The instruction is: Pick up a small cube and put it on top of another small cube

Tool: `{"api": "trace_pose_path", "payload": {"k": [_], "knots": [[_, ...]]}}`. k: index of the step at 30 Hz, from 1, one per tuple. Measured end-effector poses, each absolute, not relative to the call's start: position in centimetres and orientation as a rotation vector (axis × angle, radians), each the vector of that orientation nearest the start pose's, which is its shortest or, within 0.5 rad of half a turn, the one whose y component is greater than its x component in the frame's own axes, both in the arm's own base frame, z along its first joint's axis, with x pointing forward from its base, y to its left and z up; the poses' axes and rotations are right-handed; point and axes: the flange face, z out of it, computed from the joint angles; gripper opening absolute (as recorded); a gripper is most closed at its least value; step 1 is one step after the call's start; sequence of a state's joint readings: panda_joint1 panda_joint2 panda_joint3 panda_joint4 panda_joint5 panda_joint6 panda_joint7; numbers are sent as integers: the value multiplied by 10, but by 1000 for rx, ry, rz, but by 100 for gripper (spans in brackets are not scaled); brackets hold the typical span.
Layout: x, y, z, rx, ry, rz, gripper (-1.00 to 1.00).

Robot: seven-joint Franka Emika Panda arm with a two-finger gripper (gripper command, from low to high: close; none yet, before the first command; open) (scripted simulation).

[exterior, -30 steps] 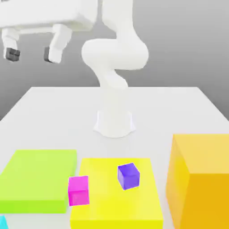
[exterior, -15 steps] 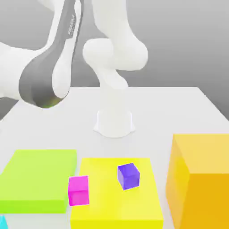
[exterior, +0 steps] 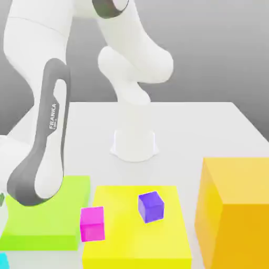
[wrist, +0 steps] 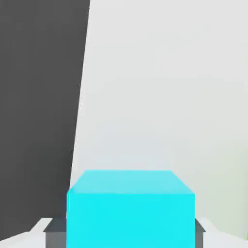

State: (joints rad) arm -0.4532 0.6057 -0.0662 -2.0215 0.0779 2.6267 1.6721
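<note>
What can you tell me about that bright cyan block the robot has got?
The cyan block is plain, smooth-looking and box-shaped, with flat faces, straight edges and no visible markings. The gripper has it pinched between two dark pads, one against each of two opposite sides. It looks squarely seated there. Whether it rests on the pale table or is lifted, I can't tell.

The table (exterior: 173, 136) is light grey. One cube (exterior: 92, 224) is magenta, another cube (exterior: 151, 207) is blue-violet, and the cube (wrist: 131, 220) is plain cyan.
</note>
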Motion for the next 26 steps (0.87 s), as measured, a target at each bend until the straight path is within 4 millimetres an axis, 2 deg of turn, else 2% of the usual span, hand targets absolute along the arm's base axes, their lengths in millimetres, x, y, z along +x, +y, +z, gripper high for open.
{"api": "trace_pose_path", "payload": {"k": [3, 4, 10, 16, 18, 19, 22, 23, 26], "knots": [[517, -295, 188, -1368, 2826, -1, -100], [517, -284, 200, -1405, 2806, -1, -100], [509, -206, 258, -1681, 2645, 5, -100], [483, -123, 302, -1966, 2442, 4, -100], [471, -96, 314, -2061, 2365, 2, -100], [466, -88, 313, -2090, 2341, 1, -100], [460, -92, 279, -2091, 2343, -1, -100], [460, -91, 265, -2094, 2341, -1, 100], [460, -91, 265, -2095, 2340, -1, 100]]}}
